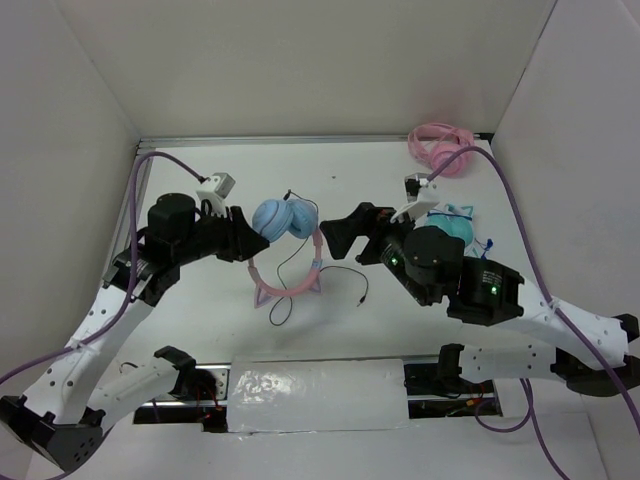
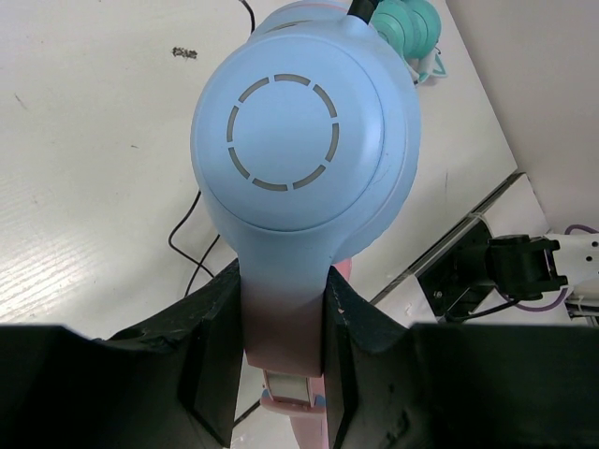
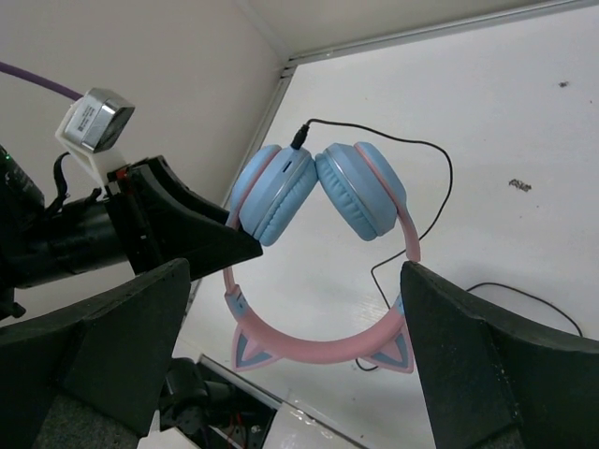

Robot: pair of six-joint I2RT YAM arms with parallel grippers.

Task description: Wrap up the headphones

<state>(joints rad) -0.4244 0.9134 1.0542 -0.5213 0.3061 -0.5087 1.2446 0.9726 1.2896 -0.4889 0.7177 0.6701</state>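
Observation:
The headphones [image 1: 285, 218] have light blue ear cups pressed face to face and a pink cat-ear headband [image 1: 286, 292] that points toward the near edge. My left gripper [image 1: 248, 240] is shut on the stem just below the left ear cup [image 2: 299, 150], one finger on each side [image 2: 285, 281]. The thin black cable [image 1: 345, 272] runs from the cup's plug [image 3: 301, 136] and loops loosely over the table. My right gripper [image 1: 332, 238] is open to the right of the cups and holds nothing. In its own view the headband [image 3: 318, 341] shows between the wide fingers [image 3: 295, 271].
All-pink headphones [image 1: 440, 145] lie in the far right corner. Teal headphones [image 1: 455, 225] sit beside the right arm and also show in the left wrist view [image 2: 412, 23]. White walls close three sides. A taped plate [image 1: 320, 395] lies at the near edge.

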